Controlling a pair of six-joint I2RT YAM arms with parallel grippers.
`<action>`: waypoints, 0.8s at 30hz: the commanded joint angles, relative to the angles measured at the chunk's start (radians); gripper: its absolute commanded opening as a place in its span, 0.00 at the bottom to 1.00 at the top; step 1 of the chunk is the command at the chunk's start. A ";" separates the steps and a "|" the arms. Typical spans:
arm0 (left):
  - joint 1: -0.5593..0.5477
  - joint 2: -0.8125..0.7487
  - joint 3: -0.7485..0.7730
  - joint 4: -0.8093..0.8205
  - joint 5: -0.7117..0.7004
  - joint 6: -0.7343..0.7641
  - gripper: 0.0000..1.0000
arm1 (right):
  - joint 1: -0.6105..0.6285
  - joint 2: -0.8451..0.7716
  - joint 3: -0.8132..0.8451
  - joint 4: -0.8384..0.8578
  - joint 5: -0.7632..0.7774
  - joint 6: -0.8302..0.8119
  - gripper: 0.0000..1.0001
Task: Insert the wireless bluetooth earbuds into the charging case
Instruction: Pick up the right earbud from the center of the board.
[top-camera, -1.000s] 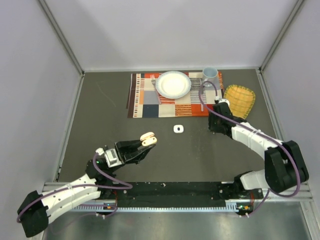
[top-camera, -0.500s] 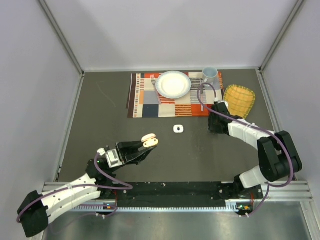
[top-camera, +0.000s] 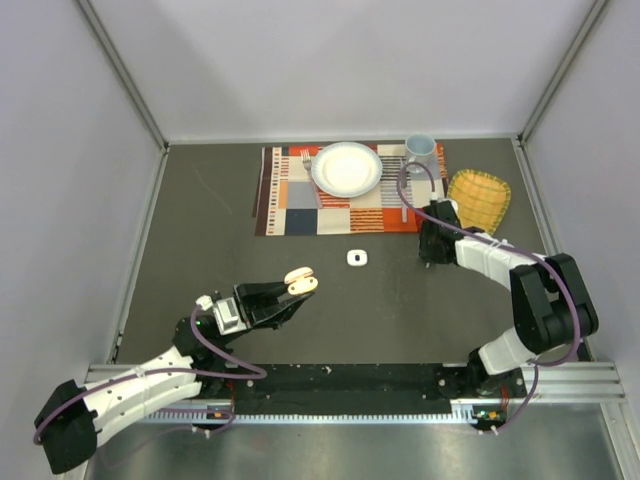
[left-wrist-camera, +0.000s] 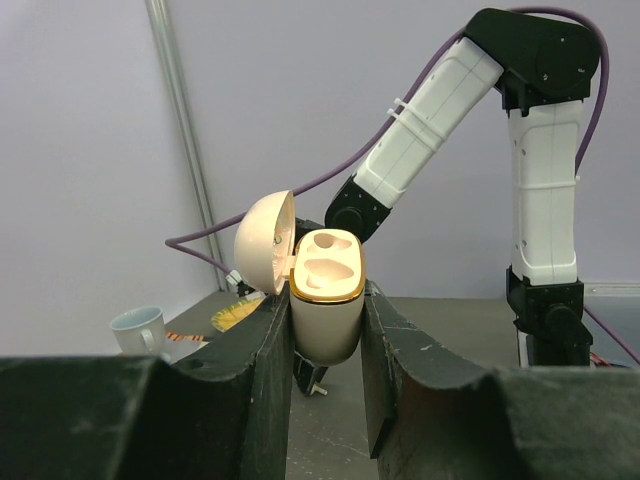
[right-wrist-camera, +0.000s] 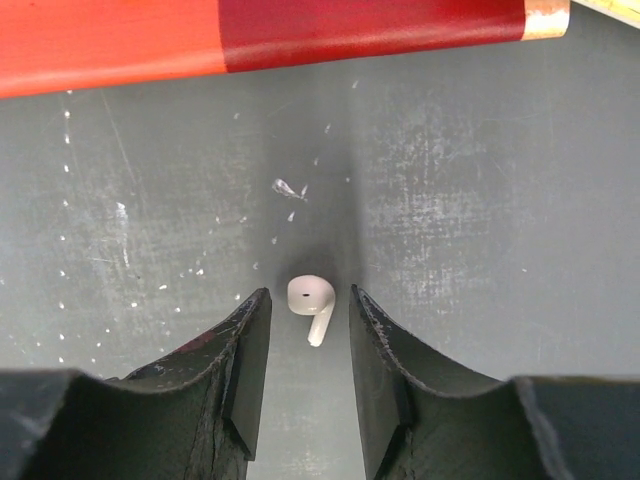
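Observation:
My left gripper (top-camera: 298, 284) is shut on a pale pinkish-beige charging case (left-wrist-camera: 326, 305), held above the table at the near left. The case's lid (left-wrist-camera: 265, 240) is flipped open and its two moulded wells show bare. My right gripper (top-camera: 428, 256) points down at the table just in front of the placemat's right corner. In the right wrist view a white stemmed earbud (right-wrist-camera: 310, 302) lies on the table between the jaws of the right gripper (right-wrist-camera: 308, 312). The jaws stand open, with a narrow gap on each side of it. The top view hides all but the stem tip of this earbud.
A small white object (top-camera: 357, 257) lies mid-table. A patterned placemat (top-camera: 290, 205) at the back carries a white plate (top-camera: 347, 168) and a fork (top-camera: 307, 160). A pale mug (top-camera: 421, 150) and a yellow woven mat (top-camera: 480, 198) sit to its right. Grey walls enclose the table.
The right arm's elbow has swung in while its gripper stayed low at the same spot, and its jaws have narrowed. The left arm and the case have hardly moved.

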 joint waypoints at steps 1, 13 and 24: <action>-0.002 -0.015 -0.079 0.033 0.003 0.000 0.00 | -0.020 0.006 0.043 -0.002 -0.004 0.012 0.36; -0.002 -0.011 -0.080 0.034 0.003 -0.006 0.00 | -0.020 0.036 0.066 -0.008 -0.038 -0.006 0.28; -0.001 -0.004 -0.080 0.034 -0.003 -0.007 0.00 | -0.020 0.047 0.066 -0.051 -0.026 -0.003 0.25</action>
